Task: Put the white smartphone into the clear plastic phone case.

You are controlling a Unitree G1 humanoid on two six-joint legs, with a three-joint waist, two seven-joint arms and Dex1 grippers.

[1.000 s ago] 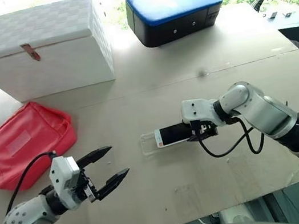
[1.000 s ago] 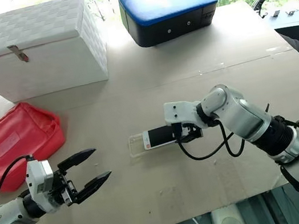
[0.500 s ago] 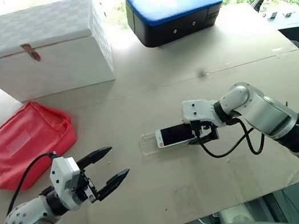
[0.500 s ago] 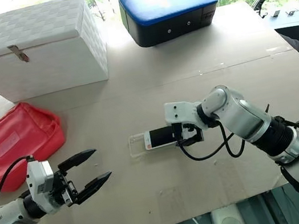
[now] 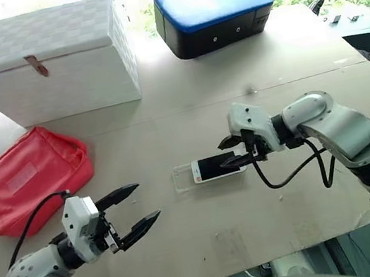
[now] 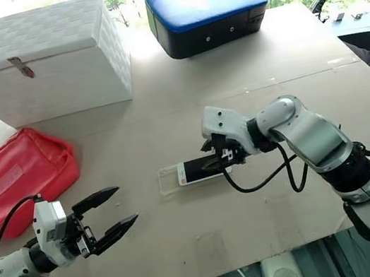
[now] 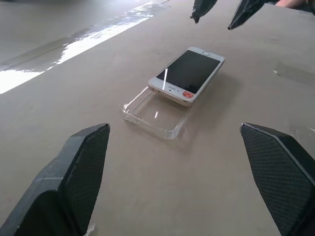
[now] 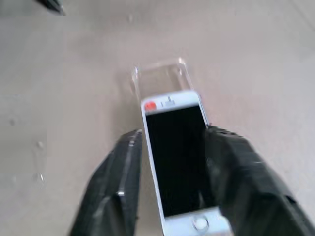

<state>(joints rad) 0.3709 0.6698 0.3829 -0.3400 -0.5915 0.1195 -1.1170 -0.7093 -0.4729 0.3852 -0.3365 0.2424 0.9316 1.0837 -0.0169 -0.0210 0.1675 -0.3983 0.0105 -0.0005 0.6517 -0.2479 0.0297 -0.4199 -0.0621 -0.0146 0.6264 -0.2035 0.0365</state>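
The bench (image 5: 187, 109) lies bare across its middle and near strip, so a claw could pass freely between the left claw (image 5: 134, 208) and the phone (image 5: 216, 167). The phone rests partly in the clear case (image 5: 185, 177), whose left end stays uncovered and open to approach from the left. The right claw (image 5: 229, 153) hangs over the phone's right end, blocking that side. At the far left stands a white box (image 5: 50, 62), at the far middle a blue-topped case (image 5: 214, 13), and at the left a red pouch (image 5: 34, 176), all well apart from the phone.
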